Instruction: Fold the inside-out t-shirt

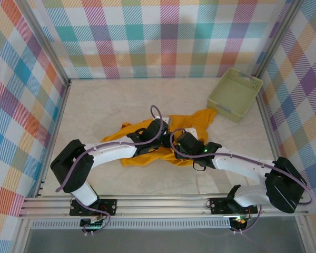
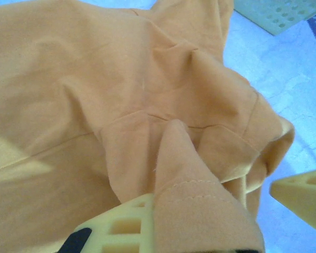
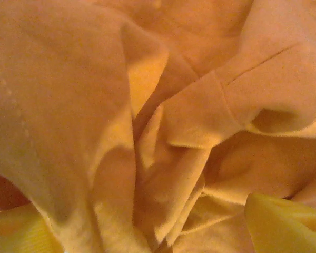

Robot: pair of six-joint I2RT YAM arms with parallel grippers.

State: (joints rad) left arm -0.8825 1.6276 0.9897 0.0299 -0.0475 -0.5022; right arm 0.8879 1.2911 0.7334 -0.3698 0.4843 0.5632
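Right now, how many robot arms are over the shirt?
2. The left arm reaches in from the left and the right arm from the right; both end over the shirt near its middle. None looks hidden.

From above, arms hide much of the t-shirt, but the whole basket is in view.

Beyond the left gripper: rear wall, pastel plaid. Matching plaid walls to its left and right. Aluminium posts at the far corners. Beneath it: pale marbled tabletop. Behind it: aluminium rail. Lighting even.
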